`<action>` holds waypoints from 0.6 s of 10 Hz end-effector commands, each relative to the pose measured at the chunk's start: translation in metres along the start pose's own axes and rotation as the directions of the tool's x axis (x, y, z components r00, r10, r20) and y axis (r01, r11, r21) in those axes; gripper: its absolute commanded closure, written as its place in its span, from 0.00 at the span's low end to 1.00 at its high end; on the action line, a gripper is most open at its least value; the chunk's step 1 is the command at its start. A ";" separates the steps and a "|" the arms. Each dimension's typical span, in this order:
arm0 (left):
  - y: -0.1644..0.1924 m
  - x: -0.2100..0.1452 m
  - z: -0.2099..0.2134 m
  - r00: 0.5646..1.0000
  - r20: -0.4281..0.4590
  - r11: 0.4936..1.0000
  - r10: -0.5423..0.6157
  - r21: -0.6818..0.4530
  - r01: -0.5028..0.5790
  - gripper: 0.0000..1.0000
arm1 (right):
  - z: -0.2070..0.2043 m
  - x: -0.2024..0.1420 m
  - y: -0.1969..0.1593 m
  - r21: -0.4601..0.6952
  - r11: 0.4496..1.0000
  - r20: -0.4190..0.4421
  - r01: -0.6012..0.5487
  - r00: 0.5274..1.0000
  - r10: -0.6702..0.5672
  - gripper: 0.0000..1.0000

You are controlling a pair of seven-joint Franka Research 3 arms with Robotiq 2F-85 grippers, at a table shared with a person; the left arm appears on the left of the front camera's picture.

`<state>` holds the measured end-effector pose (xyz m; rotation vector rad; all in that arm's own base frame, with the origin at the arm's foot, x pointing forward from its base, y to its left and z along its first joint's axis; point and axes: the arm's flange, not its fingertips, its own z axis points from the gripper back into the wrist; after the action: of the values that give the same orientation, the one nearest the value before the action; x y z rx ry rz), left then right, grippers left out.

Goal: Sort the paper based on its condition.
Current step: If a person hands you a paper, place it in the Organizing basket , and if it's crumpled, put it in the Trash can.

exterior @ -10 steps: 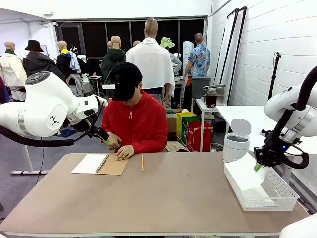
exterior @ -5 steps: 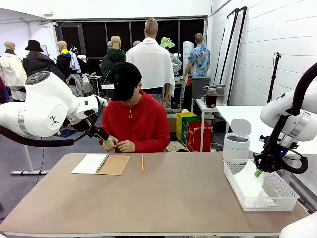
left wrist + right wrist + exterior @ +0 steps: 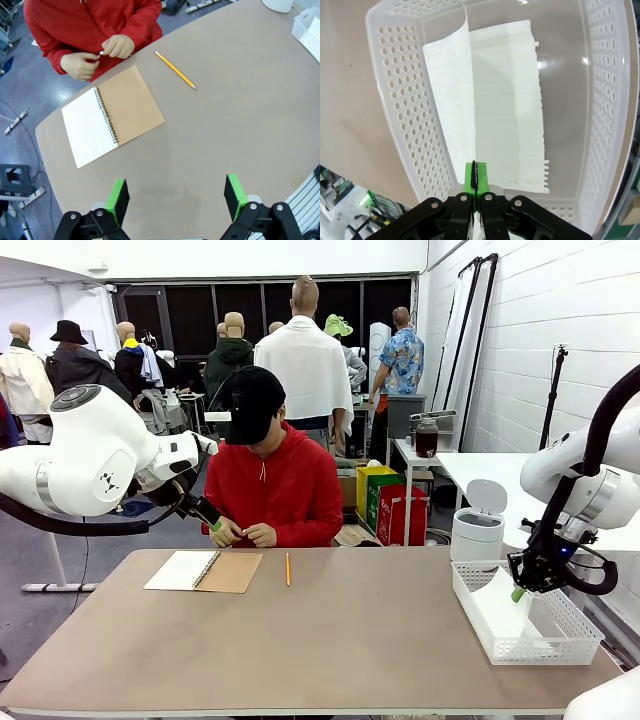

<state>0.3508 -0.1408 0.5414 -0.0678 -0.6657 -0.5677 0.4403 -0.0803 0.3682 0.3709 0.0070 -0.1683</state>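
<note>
White lined paper (image 3: 492, 105) lies inside the white plastic mesh basket (image 3: 395, 105) at the right end of the table (image 3: 330, 640). The sheet looks smooth, with a ragged torn edge down one side; its other long side curls up against the basket wall, and the rest lies flat on the basket floor. My right pincer (image 3: 474, 176) hangs in the basket at the sheet's near edge, its green pads pressed flat together, clenched with the edge of the paper at their tips; whether the paper is actually pinched between the pads I cannot tell. In the front view that pincer (image 3: 517, 592) sits low over the basket (image 3: 560, 645), with the sheet (image 3: 495, 600) leaning along the basket's near-left wall.

My left pincer (image 3: 176, 194) hovers above the table, released, its two green pads standing well apart with nothing between them. Below it the beige tabletop is bare wood-tone. Farther off lies a spiral-bound notebook (image 3: 112, 115), opened flat, a white page to one side of the coil and the brown cardboard cover to the other. A yellow pencil (image 3: 174, 69) lies near the notebook, apart from it. In the front view my left pincer (image 3: 212, 522) shows beside the person in the red hooded top.

The person sits at the far side of the table, both hands (image 3: 97, 57) held together just past the table's edge, a small white bit between the fingers.
</note>
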 end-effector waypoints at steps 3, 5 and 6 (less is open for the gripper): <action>0.001 0.000 0.000 1.000 0.004 1.000 0.001 0.000 -0.001 0.00 | 0.004 -0.006 0.003 -0.105 0.994 -0.003 0.042 0.999 -0.043 0.41; 0.001 0.000 0.000 1.000 0.004 1.000 0.001 0.000 -0.001 0.00 | 0.006 -0.007 0.005 -0.132 0.990 -0.009 0.052 0.999 -0.053 0.01; 0.001 0.000 0.000 1.000 0.004 1.000 0.001 0.000 -0.001 0.00 | 0.007 -0.008 0.006 -0.155 0.986 -0.006 0.062 0.998 -0.064 0.00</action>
<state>0.3508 -0.1408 0.5414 -0.0678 -0.6657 -0.5677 0.4383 -0.0810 0.3745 0.2616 0.0338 -0.2057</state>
